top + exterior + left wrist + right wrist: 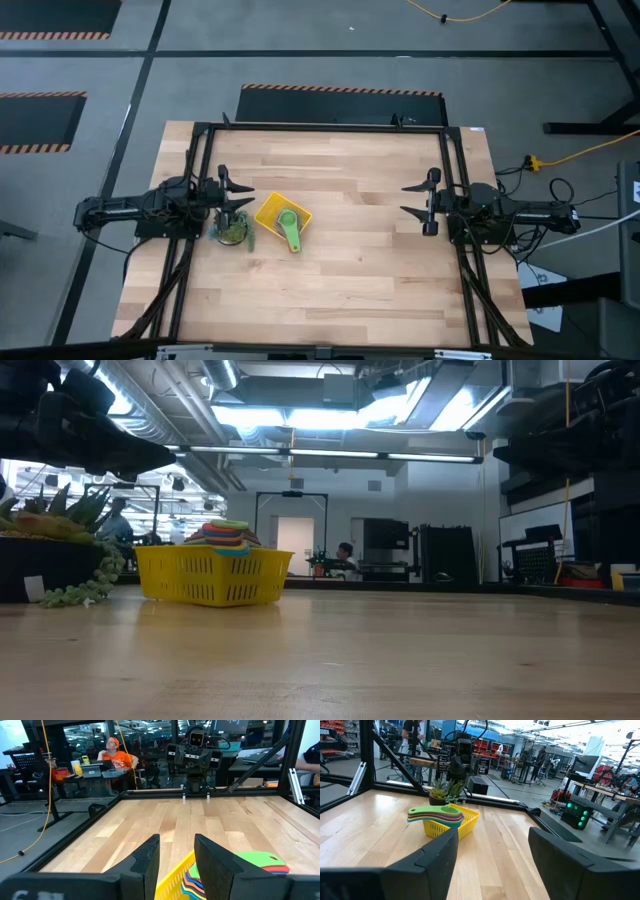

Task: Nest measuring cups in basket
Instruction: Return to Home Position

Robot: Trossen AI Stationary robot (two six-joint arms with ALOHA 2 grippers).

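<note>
The yellow basket [281, 218] stands on the wooden table left of its middle. Inside it the measuring cups [436, 814] sit stacked one in another, a green one [289, 224] on top, and their handles [264, 860] stick out over the basket's rim. My left gripper [233, 191] hovers open at the table's left side, just left of the basket and above table height. My right gripper [417, 201] hovers open at the table's right side, far from the basket. Nothing is between either pair of fingers.
A small potted green plant [231, 231] stands beside the basket on its left, under my left gripper. A black frame [320, 126] runs along the table's edges. Bare wood lies between the basket and my right gripper. People sit in the room beyond the table.
</note>
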